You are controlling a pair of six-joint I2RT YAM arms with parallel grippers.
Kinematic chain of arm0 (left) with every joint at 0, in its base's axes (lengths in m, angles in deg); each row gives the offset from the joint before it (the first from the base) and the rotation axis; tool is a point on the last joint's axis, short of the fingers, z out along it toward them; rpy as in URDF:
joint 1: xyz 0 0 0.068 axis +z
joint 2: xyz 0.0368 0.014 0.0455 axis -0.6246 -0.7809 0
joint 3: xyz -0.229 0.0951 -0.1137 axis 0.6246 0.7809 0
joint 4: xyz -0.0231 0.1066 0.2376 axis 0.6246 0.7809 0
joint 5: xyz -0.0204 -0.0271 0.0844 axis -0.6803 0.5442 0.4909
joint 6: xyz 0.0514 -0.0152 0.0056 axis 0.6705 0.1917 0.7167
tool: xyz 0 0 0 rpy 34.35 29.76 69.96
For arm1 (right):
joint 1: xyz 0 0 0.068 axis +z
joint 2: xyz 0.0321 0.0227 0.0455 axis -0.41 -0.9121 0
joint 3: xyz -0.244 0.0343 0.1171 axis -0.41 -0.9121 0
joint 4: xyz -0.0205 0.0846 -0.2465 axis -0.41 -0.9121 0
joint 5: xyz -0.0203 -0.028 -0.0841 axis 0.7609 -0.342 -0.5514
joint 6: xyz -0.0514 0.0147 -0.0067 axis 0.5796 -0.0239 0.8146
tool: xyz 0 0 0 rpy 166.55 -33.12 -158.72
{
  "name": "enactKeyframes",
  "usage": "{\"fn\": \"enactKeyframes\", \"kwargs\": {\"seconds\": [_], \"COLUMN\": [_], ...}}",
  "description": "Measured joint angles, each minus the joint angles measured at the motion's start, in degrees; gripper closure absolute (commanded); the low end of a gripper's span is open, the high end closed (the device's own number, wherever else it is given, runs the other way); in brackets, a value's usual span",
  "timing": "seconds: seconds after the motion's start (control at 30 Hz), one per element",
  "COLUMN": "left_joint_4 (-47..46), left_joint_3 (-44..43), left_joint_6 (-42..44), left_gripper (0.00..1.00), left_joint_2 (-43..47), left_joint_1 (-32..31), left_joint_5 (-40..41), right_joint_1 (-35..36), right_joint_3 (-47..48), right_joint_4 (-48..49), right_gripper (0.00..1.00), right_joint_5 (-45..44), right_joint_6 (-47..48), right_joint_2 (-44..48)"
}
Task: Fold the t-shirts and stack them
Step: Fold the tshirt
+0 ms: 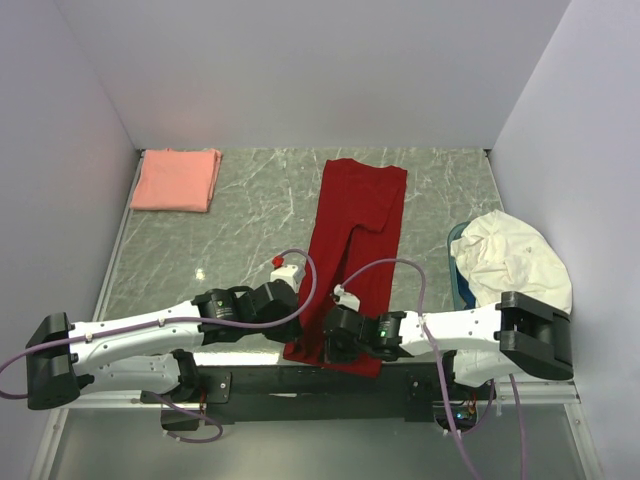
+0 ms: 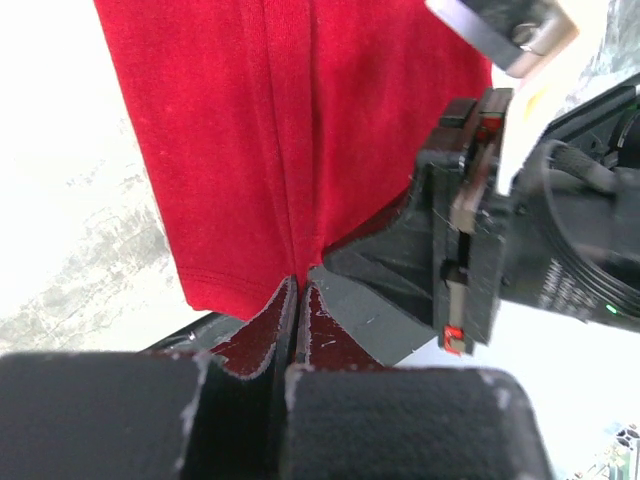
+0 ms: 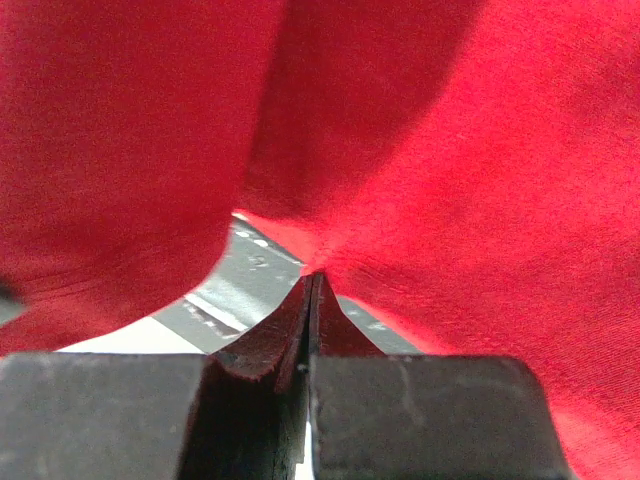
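1. Lying lengthwise in the middle of the top view, the red shirt forms a long narrow strip on the table. It runs from the upper centre of the frame down to the near edge at lower centre, and a lengthwise fold line shows on it.
2. The left gripper reaches in from the lower left and meets the strip's lower left edge. In the left wrist view its fingers are pressed together with red cloth pinched between the tips, just beside the hem corner.
3. The right gripper comes in from the lower right over the strip's lower end, close beside the left gripper. In the right wrist view its fingers are closed on a gather of the red cloth. The cloth bunches above the tips and fills most of that frame.
4. In the left wrist view the right gripper's black body fills the right side of the frame, its fingers on the cloth just right of the left gripper's tips.
5. The pink shirt lies folded flat at the upper left of the top view, in the table's far left corner, well apart from the red shirt.
6. A white cloth is heaped in a bluish bin at the right edge of the top view.
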Motion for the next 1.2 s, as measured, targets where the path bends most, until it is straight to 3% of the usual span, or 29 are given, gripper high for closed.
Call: {"fn": "enactKeyframes", "kwargs": {"seconds": [0.53, 0.87, 1.1, 1.2], "left_joint_4": [-2.43, -6.91, -10.69, -11.87], "left_joint_3": [0.0, -0.33, -1.99, -3.26], "left_joint_6": [0.52, 2.91, 4.5, 5.35], "left_gripper": [0.99, 0.99, 0.99, 0.92], "left_joint_2": [0.0, -4.66, -12.04, -15.54], "left_joint_1": [0.0, -1.49, -4.33, -5.73], "left_joint_5": [-3.39, -6.71, -9.01, -9.53], "right_joint_1": [0.02, 0.02, 0.02, 0.02], "right_joint_3": [-3.8, -4.11, -4.39, -5.55], "right_joint_4": [5.35, -17.57, -32.94, -35.28], "right_gripper": [1.0, 1.0, 1.0, 1.0], "right_joint_5": [1.07, -10.69, -16.74, -17.2], "right_joint_6": [-1.79, -5.68, -9.11, -9.88], "right_joint_2": [1.64, 29.66, 41.66, 43.74]}}
